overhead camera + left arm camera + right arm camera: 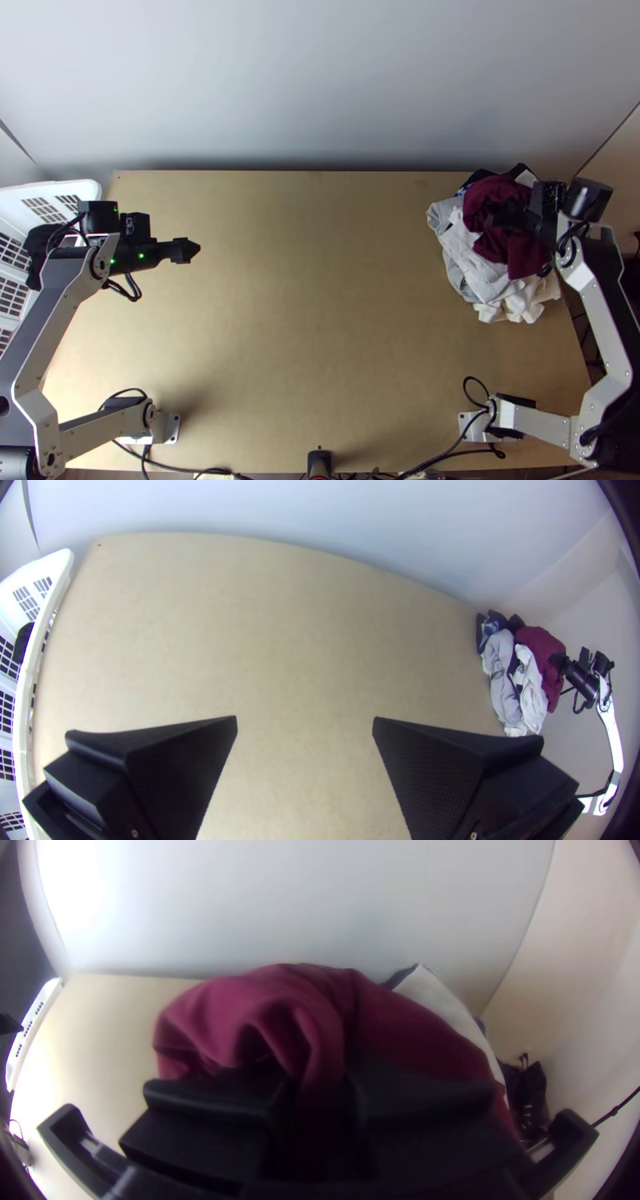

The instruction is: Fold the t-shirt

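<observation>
One maroon cloth (490, 196), probably the t-shirt of the task, lies bunched in the top view over a pile of paler garments (472, 260) at the right side of the bench (304, 320). Above it is the right gripper (502, 216), its tips down at the fabric. Across the bench, the left gripper (190, 250) hangs near the white basket (76, 190), well apart from the pile.

In the left wrist view, the left gripper's jaws stand wide apart with nothing between them but the sight of bare wood beyond. The maroon cloth is far off on the pile, beside the other arm's end.

In the right wrist view, a raised fold of the maroon cloth runs down between the right gripper's jaws, which look closed on it. The rest drapes loosely to both sides, its hem and sleeves lost in the folds, with a white garment (443, 997) showing behind.

The cloth should handle as light and limp, not fragile, holding no shape of its own; a pinch in mid-body like this one will likely lift it as a hanging bunch and may drag a neighbour along. Better holds for spreading it would be the shoulders or two hem corners, one for each gripper, once it is over open bench.
</observation>
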`<state>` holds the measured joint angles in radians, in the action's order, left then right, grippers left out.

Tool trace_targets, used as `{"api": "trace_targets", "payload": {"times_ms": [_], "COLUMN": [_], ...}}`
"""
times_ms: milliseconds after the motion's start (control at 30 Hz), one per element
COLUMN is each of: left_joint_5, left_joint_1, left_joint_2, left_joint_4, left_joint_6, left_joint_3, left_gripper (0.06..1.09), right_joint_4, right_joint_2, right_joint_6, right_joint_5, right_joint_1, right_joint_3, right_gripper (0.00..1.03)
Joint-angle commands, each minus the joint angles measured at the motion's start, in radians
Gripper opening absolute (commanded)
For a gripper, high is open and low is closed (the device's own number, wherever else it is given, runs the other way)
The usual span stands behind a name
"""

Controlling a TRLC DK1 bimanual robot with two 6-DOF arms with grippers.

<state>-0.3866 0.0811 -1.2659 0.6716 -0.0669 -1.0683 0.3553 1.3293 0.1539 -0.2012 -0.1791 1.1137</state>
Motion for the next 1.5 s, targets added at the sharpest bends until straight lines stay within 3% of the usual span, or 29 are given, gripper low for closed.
{"api": "trace_targets", "payload": {"times_ms": [0,133,233,267,333,367,767,967,1133,1467], "left_joint_5": [-0.001,-0.001,-0.001,-0.001,-0.001,0.000,-0.001,-0.001,0.000,0.000], "left_joint_1": [-0.007,-0.026,-0.029,-0.029,-0.029,-0.027,-0.024,-0.027,-0.027,-0.017], "left_joint_2": [-0.012,-0.026,-0.027,-0.029,-0.030,-0.030,-0.030,-0.024,-0.020,0.005], "left_joint_4": [-0.007,-0.007,-0.007,-0.009,-0.009,-0.009,-0.014,-0.014,-0.010,-0.003], "left_joint_6": [-0.007,-0.020,-0.019,-0.017,-0.017,-0.016,-0.019,-0.020,-0.020,-0.017], "left_joint_3": [-0.002,-0.018,-0.018,-0.018,-0.018,-0.018,-0.012,-0.012,-0.012,0.002], "left_gripper": [1.04,1.04,1.04,1.04,1.04,1.04,1.04,1.04,1.04,1.04], "right_joint_4": [-0.001,-0.021,-0.030,-0.030,-0.029,-0.009,0.297,0.333,0.304,0.128], "right_joint_2": [-0.044,0.004,0.056,0.068,0.096,0.102,0.022,0.030,0.074,0.096], "right_joint_6": [0.039,0.056,0.062,0.062,0.059,0.059,-0.043,-0.117,-0.114,-0.059], "right_joint_5": [0.003,0.003,0.003,0.003,0.002,-0.001,-0.147,-0.181,-0.179,-0.168], "right_joint_1": [0.035,0.032,0.023,0.021,0.018,0.018,-0.019,-0.054,-0.066,-0.046], "right_joint_3": [-0.155,-0.212,-0.213,-0.207,-0.187,-0.169,0.364,0.529,0.469,0.061], "right_gripper": [0.03,0.03,0.24,0.36,0.85,1.00,1.00,1.00,1.00,1.00]}}
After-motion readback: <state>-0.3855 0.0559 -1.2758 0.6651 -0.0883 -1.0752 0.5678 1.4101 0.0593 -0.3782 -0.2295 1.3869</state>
